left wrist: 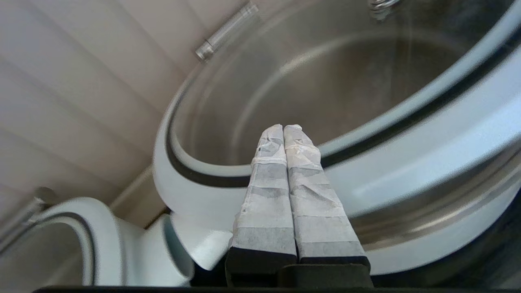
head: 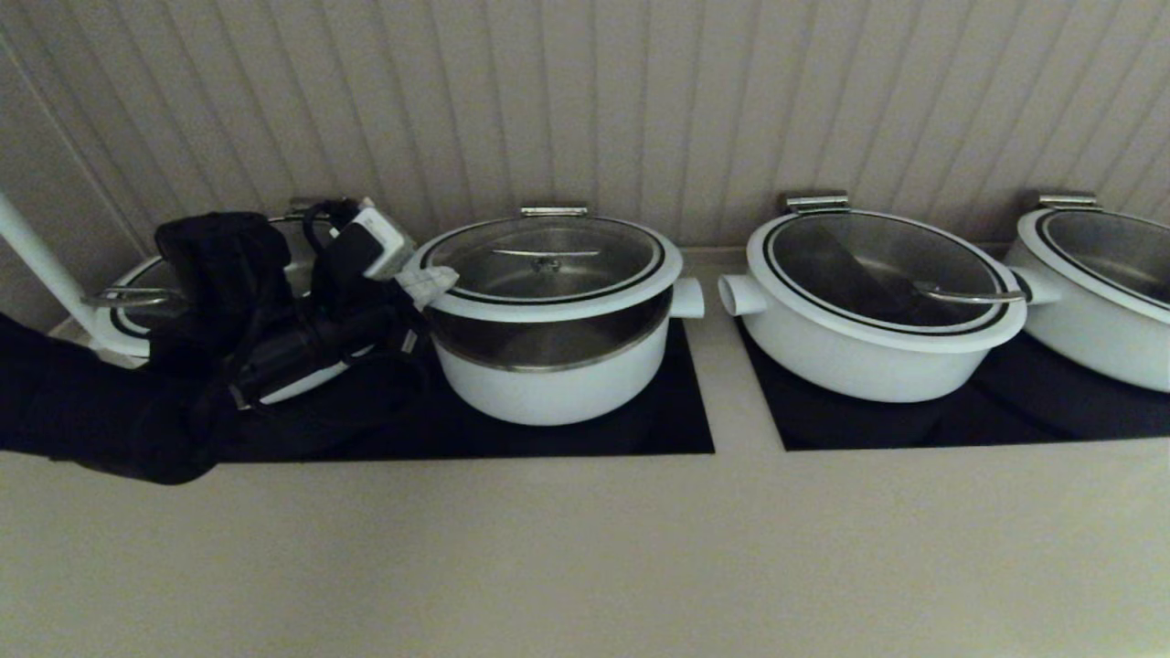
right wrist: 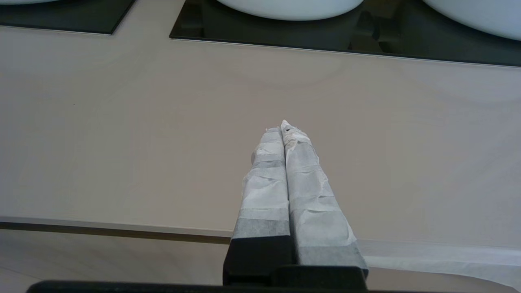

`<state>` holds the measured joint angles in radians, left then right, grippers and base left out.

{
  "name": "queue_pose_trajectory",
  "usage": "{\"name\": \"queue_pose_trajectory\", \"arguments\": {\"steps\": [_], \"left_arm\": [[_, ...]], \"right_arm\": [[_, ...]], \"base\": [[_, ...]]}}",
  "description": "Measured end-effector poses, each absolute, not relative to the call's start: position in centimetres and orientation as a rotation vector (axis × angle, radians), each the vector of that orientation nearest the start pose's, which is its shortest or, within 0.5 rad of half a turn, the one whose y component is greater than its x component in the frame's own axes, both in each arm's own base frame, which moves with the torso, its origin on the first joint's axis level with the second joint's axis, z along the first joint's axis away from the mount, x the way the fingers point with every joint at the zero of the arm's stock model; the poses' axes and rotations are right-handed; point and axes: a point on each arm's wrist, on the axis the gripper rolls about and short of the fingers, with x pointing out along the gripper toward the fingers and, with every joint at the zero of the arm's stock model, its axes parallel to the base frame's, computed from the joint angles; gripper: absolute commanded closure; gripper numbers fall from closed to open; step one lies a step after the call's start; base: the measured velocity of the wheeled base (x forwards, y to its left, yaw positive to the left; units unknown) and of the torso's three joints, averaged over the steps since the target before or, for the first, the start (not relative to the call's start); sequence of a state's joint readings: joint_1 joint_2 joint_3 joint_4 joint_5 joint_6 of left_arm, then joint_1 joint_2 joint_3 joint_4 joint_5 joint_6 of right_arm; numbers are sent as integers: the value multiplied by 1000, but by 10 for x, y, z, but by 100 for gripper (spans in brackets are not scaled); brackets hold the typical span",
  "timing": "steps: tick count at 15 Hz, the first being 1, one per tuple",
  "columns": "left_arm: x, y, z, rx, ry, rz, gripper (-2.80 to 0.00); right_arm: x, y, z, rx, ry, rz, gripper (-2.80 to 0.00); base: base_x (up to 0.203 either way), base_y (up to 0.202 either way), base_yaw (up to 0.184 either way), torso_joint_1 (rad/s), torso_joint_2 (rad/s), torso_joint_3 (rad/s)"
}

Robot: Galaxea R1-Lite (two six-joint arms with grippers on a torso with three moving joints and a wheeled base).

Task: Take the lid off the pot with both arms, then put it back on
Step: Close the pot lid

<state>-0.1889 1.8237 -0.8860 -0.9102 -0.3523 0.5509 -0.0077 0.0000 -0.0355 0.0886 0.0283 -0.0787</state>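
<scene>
Tipping off is what the lid (head: 547,265) could be doing above the pot (head: 558,370): left tool (left wrist: 283,129), fingers together, is propping one rim near the tabletop's (head: 585,548) back edge, unclamped.

Glass lid (head: 546,265) raised at a tilt above deep white pot (head: 553,370), steel inside exposed

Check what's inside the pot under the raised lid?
Through the lid and the gap below it, only bare steel wall and floor of the pot show. Left pincer, shut, rests at the lid's rim.
</scene>
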Motion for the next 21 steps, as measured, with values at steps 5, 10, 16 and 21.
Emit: {"name": "queue_pose_trajectory", "arguments": {"steps": [5, 10, 16, 21], "left_arm": [[335, -72, 177, 529, -77, -548, 0], [339, -73, 170, 533, -98, -542, 0], [345, -74, 157, 532, -91, -544, 0], [343, -74, 142, 529, -66, -550, 0]], "right_arm": [[-26, 1, 76, -78, 52, 23, 0], [-26, 1, 76, -78, 52, 23, 0], [-26, 1, 76, -78, 53, 23, 0], [-26, 1, 76, -78, 53, 23, 0]], "base": [[0, 0, 0, 0, 0, 0], [0, 0, 0, 0, 0, 0], [0, 0, 0, 0, 0, 0], [0, 0, 0, 0, 0, 0]]}}
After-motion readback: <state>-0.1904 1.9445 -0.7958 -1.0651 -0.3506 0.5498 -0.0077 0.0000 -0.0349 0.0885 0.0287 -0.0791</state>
